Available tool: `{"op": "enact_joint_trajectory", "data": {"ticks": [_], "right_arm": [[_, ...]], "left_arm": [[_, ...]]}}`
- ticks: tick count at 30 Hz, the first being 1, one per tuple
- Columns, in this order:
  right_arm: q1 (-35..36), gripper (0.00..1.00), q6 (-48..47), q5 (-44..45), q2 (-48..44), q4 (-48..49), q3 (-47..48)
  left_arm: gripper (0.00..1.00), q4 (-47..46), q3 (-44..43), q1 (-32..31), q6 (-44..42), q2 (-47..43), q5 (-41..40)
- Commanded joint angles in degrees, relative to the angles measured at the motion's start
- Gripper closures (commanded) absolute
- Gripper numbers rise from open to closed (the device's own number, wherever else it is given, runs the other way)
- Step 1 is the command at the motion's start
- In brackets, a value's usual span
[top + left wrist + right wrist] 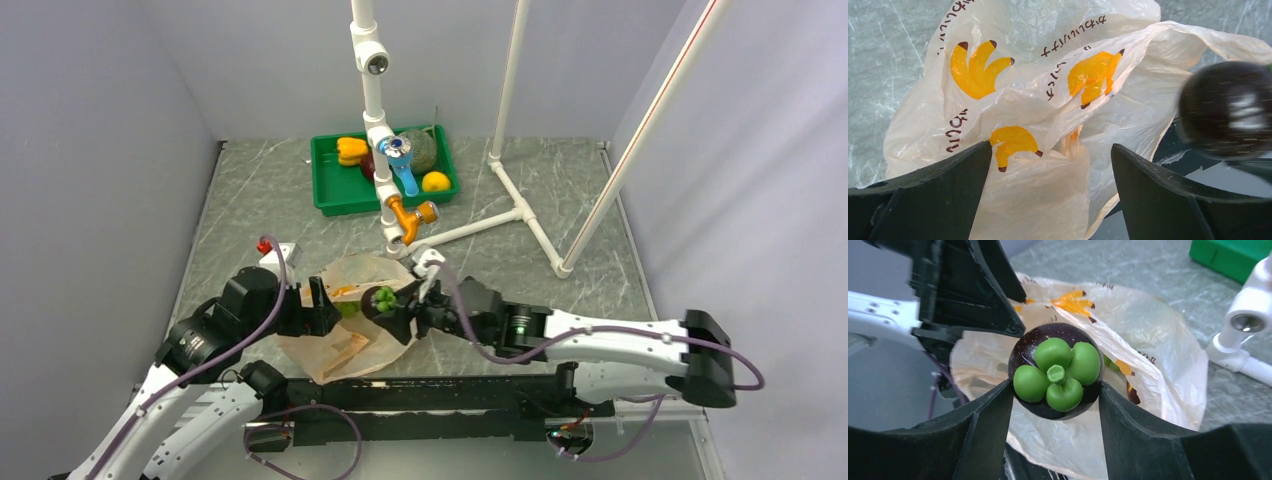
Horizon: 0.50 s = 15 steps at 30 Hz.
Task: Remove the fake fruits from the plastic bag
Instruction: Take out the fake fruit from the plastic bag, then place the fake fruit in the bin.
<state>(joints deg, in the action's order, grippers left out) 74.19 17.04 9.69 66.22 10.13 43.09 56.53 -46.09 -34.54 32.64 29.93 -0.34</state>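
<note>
1. The right gripper is clamping the maroon fruit between its two fingers. The jaws are bearing on opposite sides of the round body, and the green calyx is facing the wrist camera. Gripping across the widest part probably keeps the glossy ball from slipping out.

2. The fruit is hanging clear above the plastic bag, not inside it. The bag is lying crumpled on the worktop in front of both arm bases.

3. The left gripper is standing with its jaws wide apart over the bag and nothing between them. The film is showing below the gap, not pinched. From this position it could pin the bag down, judging by its placement.

4. A sliver of green is showing in the bag mouth, possibly another fruit; it is too small to tell.

5. The green tray at the far side is holding other produce and is the likely drop point.
</note>
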Motion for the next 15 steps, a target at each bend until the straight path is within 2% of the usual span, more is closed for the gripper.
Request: {"op": "enact_joint_trajectory", "data": {"ticks": [1,7,10,12,15], "right_arm": [[-0.18,1.0,0.36,2.91,-11.08,-4.83,-0.5],[-1.55,1.0,-0.54,21.68,-25.01,-20.71,1.22],[-4.57,1.0,-0.9,28.18,-28.42,-25.99,1.6],[-9.19,1.0,-1.25,27.83,-27.78,-28.47,2.43],[-18.9,1.0,-1.76,21.61,-24.23,-29.07,2.93]], "left_arm": [[0.04,-2.44,-0.92,-0.17,0.27,-3.37,-0.95],[0.05,-4.95,-6.26,-0.17,-2.33,-4.0,-0.19],[0.01,-5.59,-9.22,-0.17,-6.41,-0.99,-1.65],[0.01,-5.03,-11.34,-0.15,-9.76,3.32,-2.7],[0.01,-4.12,-13.45,-0.17,-14.7,11.64,-4.01]]}}
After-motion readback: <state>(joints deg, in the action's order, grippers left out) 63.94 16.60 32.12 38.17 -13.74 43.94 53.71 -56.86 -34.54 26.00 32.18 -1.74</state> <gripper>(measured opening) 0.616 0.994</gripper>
